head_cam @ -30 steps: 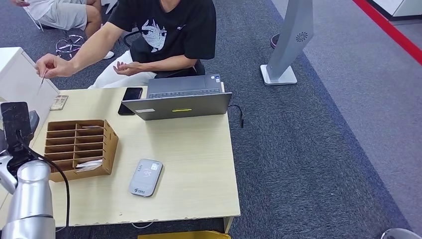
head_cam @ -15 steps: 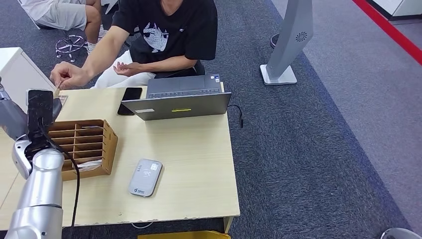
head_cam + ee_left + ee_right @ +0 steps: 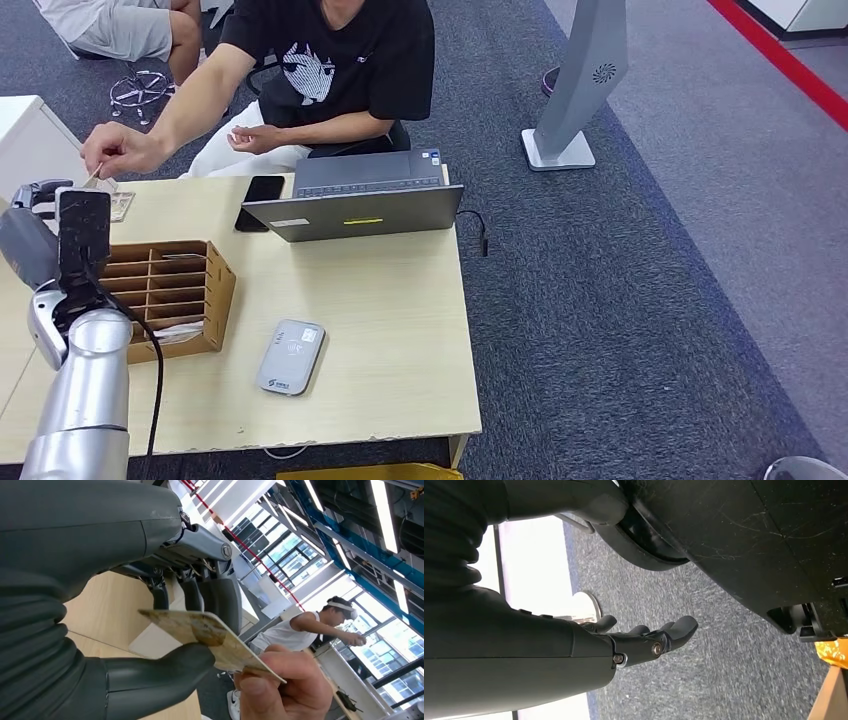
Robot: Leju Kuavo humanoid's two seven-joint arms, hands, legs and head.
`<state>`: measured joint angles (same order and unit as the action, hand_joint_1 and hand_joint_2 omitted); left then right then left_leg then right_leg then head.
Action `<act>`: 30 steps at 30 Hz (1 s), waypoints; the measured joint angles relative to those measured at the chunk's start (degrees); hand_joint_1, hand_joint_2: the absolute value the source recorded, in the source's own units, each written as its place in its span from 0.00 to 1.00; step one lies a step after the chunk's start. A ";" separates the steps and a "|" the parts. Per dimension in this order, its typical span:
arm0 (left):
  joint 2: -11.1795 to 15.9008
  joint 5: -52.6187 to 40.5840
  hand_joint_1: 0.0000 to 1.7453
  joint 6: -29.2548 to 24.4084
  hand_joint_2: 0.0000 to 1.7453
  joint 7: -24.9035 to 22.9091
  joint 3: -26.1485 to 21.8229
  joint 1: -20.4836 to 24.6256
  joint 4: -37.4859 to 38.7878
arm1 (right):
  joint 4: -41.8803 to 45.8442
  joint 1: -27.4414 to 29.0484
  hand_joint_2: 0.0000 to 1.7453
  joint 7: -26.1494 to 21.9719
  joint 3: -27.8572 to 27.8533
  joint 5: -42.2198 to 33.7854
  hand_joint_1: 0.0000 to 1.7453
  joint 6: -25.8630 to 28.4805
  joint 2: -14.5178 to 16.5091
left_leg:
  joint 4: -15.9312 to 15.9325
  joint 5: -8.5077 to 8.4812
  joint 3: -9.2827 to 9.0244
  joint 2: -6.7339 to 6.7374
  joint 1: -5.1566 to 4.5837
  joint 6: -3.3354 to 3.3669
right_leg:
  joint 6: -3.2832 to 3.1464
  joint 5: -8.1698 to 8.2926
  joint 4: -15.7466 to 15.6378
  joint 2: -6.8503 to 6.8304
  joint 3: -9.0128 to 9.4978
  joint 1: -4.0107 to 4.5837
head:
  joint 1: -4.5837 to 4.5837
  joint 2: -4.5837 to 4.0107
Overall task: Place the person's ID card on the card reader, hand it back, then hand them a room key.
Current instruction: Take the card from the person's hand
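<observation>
Between the left hand's [image 3: 165, 630] thumb and fingers, the ID card [image 3: 210, 635].

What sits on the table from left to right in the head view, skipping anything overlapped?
Left hand at the table's left edge → cardboard organizer → card reader → laptop.
</observation>
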<state>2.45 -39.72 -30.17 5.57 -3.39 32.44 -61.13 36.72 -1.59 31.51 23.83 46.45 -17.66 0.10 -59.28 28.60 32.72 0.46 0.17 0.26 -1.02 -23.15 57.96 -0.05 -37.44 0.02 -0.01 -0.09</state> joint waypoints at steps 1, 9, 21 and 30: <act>0.02 0.02 1.00 0.01 1.00 0.00 0.02 -0.12 -0.14 | 0.16 0.04 1.00 0.02 0.40 -0.04 0.00 0.14 -0.14 | 0.00 0.00 0.00 0.00 0.00 0.00 | 0.00 0.00 0.00 0.00 0.00 0.00 | -0.01 0.00; 0.22 0.07 1.00 -0.01 1.00 0.00 0.07 -0.34 -0.93 | 0.88 0.22 1.00 0.17 2.10 -0.31 0.00 0.25 -0.77 | 0.00 -0.01 0.00 -0.02 0.01 0.00 | 0.00 0.00 0.01 -0.01 0.00 0.00 | -0.01 0.01; 0.30 1.04 1.00 -0.39 1.00 0.72 0.07 -0.35 -1.06 | 0.80 -1.06 1.00 1.92 6.72 -7.16 0.00 0.26 -2.09 | 0.00 -0.01 0.01 -0.02 0.00 0.00 | 0.01 0.01 0.00 -0.01 0.00 0.00 | -0.01 0.00; 0.10 2.23 1.00 1.25 1.00 3.83 1.71 -2.03 -5.14 | 0.97 -1.63 1.00 3.11 10.94 -11.15 0.00 3.41 -3.31 | 0.00 -0.01 0.00 -0.02 0.00 0.00 | 0.01 0.00 0.00 -0.01 0.00 0.01 | -0.02 0.01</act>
<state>2.55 -37.49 -28.92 9.40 -1.69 30.41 -66.27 37.69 -3.22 34.62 34.77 35.30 -14.24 -3.21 -59.28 28.59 32.72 0.44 0.17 0.26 -1.01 -23.15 57.96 -0.07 -37.44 0.03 -0.03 -0.08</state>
